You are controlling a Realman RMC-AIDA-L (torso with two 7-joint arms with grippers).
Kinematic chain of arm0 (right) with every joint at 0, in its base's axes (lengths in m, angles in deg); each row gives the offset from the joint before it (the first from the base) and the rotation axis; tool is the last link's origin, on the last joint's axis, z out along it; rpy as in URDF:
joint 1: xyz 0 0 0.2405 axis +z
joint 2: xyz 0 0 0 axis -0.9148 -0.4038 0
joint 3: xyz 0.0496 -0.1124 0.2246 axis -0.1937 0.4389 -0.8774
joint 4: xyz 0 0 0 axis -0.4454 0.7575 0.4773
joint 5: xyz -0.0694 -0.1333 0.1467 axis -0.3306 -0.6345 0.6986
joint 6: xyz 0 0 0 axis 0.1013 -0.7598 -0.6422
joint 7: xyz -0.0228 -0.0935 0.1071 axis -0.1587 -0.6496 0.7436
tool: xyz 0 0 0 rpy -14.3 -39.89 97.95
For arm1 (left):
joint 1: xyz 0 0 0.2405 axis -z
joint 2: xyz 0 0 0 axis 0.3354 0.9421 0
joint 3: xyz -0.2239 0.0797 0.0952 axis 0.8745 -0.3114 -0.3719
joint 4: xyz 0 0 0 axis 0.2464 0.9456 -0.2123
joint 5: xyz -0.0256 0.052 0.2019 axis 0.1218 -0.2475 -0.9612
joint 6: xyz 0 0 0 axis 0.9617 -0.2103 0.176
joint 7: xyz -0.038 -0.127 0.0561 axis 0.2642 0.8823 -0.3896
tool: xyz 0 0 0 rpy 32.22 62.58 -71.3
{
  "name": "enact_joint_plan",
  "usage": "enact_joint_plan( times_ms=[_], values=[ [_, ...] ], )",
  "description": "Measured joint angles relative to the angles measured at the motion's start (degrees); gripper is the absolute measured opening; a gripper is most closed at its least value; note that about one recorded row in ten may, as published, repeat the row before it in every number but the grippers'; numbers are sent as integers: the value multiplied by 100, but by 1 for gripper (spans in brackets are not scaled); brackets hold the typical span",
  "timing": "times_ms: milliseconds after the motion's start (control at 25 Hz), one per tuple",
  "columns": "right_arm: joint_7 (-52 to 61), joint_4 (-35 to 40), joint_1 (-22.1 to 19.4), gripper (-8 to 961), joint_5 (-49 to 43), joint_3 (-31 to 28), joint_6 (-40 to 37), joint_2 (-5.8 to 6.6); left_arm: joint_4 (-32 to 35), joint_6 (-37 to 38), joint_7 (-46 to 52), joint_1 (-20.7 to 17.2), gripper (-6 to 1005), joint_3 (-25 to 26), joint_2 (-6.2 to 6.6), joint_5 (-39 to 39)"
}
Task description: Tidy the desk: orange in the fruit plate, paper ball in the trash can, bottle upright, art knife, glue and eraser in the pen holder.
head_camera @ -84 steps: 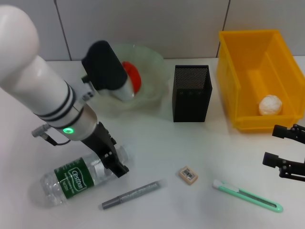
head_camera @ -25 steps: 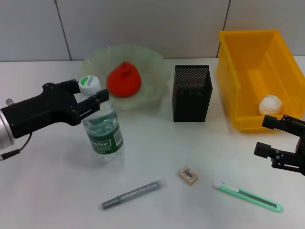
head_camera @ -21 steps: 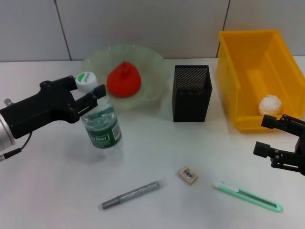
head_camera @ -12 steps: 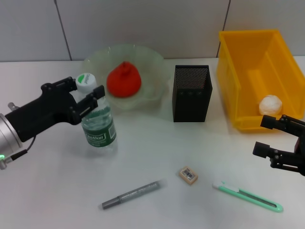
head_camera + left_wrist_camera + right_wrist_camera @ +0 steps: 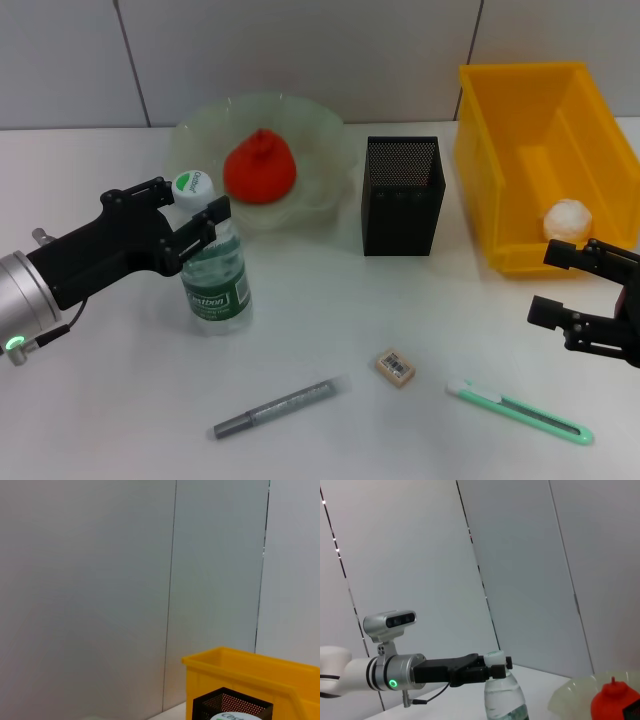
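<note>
The bottle point(image 5: 216, 281) stands nearly upright on the table, left of centre, its white cap point(image 5: 190, 185) on top. My left gripper point(image 5: 183, 207) is shut on its neck, seen side-on in the right wrist view as left gripper point(image 5: 489, 670) on the bottle point(image 5: 506, 696). The orange point(image 5: 258, 168) lies in the fruit plate point(image 5: 330, 132). A paper ball point(image 5: 567, 220) rests in the trash can point(image 5: 520, 110). The pen holder point(image 5: 402, 195) stands mid-table. Glue point(image 5: 275, 408), eraser point(image 5: 395, 366) and art knife point(image 5: 520, 410) lie near the front. My right gripper point(image 5: 548, 283) hovers open above the knife.
A grey tiled wall backs the table. In the left wrist view the trash can point(image 5: 250, 667), the pen holder point(image 5: 232, 705) and the bottle's cap point(image 5: 235, 716) show low down. The fruit plate point(image 5: 570, 695) with the orange point(image 5: 615, 705) shows in the right wrist view.
The bottle, lying flat 3.4 s ago, now stands upright in my left gripper. Over the last second it shifted slightly nearer and rightward. The right gripper barely moved.
</note>
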Motion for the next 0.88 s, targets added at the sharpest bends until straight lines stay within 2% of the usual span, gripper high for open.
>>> enact_joint_plan(
  times_ms=[320, 520, 640, 760, 880],
  values=[
    [2, 0, 23, 835, 0, 6, 4, 0, -14, 147, -254, -49, 462, -64, -21, 43],
    [7, 0, 21, 835, 0, -2, 4, 0, -20, 239, -255, -81, 686, -23, -1, 232],
    [46, 5, 21, 834, 0, -20, -6, 0, 16, 345, -199, -144, 750, 58, 20, 397],
    [229, 136, 25, 834, -2, 10, -18, 4, 220, 655, 8, -260, 796, 426, 45, 447],
    [650, 467, 59, 834, -49, 42, -23, 5, 378, 1179, 342, -376, 804, 862, 160, 383]
  ],
)
